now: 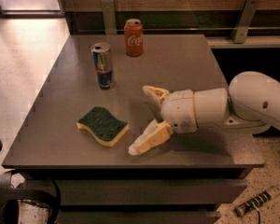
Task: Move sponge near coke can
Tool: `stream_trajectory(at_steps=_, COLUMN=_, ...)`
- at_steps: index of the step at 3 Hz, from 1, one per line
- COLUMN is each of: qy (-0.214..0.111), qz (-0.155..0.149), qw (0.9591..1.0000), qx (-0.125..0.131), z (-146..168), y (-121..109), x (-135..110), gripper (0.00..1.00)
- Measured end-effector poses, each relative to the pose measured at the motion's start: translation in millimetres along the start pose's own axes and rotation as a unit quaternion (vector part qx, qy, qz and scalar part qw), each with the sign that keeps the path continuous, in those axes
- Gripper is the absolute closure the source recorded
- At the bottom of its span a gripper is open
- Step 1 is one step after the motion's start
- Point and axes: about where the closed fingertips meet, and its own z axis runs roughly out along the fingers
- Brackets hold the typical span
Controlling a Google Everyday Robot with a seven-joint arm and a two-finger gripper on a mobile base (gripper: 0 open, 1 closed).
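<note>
A flat, wavy-edged sponge (102, 125) with a dark green scrub top and a pale yellow foam base is seen lying on the dark grey worktop (186, 59), close to its front edge. A white arm (252, 101) is extended in from the right of the sponge. Its gripper (139, 120) is held low over the worktop just to the right of the sponge, apart from it. The cream-yellow fingers (149, 141) are spread wide. One is set to the right of and behind the sponge, the other low by the worktop off the sponge's front right corner, and nothing is held between them. A slim silver-and-blue can (103, 65) is stood upright behind the sponge, near it. The red-orange coke can (133, 37), with white script and a silver top, is stood upright farther behind the sponge and slightly to the right, well apart from it.
</note>
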Motion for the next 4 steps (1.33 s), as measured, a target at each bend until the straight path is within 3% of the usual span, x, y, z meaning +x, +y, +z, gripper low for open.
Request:
stream_trajectory(at_steps=3, qy=-0.048, qz=-0.012, qw=0.9982, qx=-0.033, z=61, y=22, x=-3, gripper=0.0)
stream_trajectory(at_steps=4, qy=-0.049, qz=-0.011, qw=0.998, qx=-0.039, z=71, y=25, x=4, gripper=0.1)
